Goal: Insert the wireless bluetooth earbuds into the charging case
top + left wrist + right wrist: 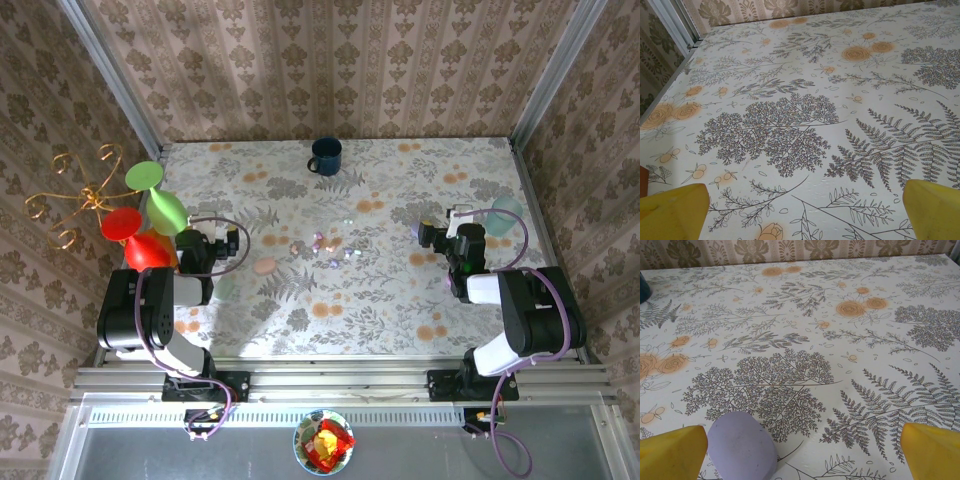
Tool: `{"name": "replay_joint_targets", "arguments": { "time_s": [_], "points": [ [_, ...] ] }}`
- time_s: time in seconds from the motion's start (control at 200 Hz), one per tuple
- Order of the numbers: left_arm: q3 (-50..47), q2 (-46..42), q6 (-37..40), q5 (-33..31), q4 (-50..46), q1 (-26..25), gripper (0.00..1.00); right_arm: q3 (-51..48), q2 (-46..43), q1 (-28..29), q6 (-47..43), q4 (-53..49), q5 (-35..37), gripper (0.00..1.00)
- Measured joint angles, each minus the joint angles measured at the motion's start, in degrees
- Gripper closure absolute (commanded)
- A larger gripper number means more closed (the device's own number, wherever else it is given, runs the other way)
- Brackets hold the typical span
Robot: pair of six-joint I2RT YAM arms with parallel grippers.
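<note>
At table centre, tiny pale glossy earbuds (pixel 321 239) lay scattered, well apart from both arms. Left gripper (pixel 800 215) spread wide, empty. Right gripper (pixel 802 455) spread too, with lilac oval pebble-like case (pixel 741 448) on table just beside one finger, unpinched. Risk: slick buds might squirt from pads or roll; nudged case might skid. Busy floral-print tabletop (pixel 400 300) camouflaged buds. Brown damask wallpaper (pixel 350 60) enclosed cell.

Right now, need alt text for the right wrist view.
A lilac oval case lies on the floral-print table between the right gripper's wide-open yellow jaws, close beside the one at the picture's left. A sliver of the dark blue mug shows at the left edge.
</note>
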Motion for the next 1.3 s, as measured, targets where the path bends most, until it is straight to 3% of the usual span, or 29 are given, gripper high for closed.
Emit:
{"name": "replay_joint_targets", "arguments": {
  "time_s": [0.555, 0.88, 1.085, 1.3],
  "points": [
    [-0.1, -2.7, 1.7, 0.0, -1.2, -2.0, 0.0, 0.4, -1.2, 0.0, 0.0, -2.6, 0.4, 0.0],
    [5.3, -17.5, 8.8, 0.0, -19.6, -9.7, 0.0, 2.7, -15.3, 0.2, 1.4, -15.0, 1.9, 0.0],
    [12.3, -18.8, 14.7, 0.9, -33.4, -16.1, 0.0, 5.5, -24.1, 0.6, 5.2, -25.3, 1.6, 0.0],
    [12.7, -17.3, 16.6, 1.5, -39.1, -17.4, 0.0, 5.6, -27.5, 1.0, 9.0, -29.7, -0.7, 0.0]
  ]
}}
